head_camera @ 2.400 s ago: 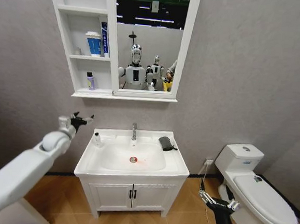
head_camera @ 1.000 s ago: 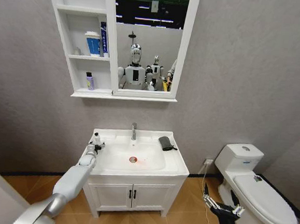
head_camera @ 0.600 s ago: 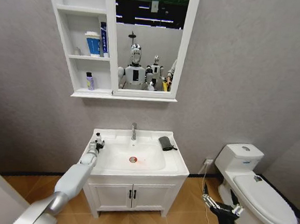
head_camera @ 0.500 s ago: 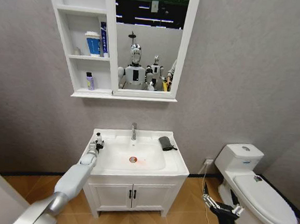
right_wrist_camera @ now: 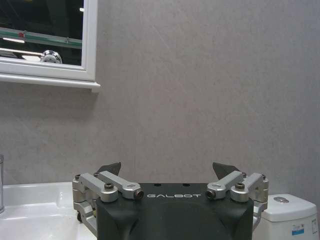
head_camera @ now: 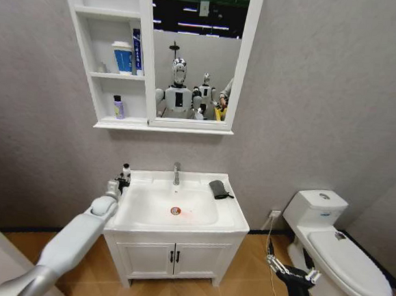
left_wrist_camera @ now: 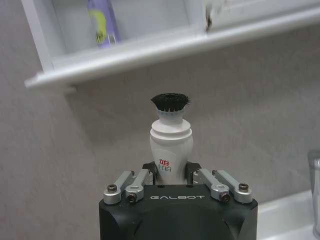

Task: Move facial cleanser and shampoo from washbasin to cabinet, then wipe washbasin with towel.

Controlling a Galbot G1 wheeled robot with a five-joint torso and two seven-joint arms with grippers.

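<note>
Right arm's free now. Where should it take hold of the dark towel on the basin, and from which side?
Grip the towel across its thick folded middle, coming straight down from above. It lies flat on the washbasin rim's back right corner, right of the tap, so there's likely little edge to catch from the side. The right gripper hangs low beside the vanity, open.

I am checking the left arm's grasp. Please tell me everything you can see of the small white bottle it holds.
The small white bottle looks like smooth plastic, with a narrow waist, a white collar and a black bristly cap. A small red and dark mark sits low on its body. It stands upright, clamped between the fingers of the left gripper. In the head view it is held at the left rear corner of the washbasin, below the cabinet. Whether it touches the basin cannot be told.
</note>
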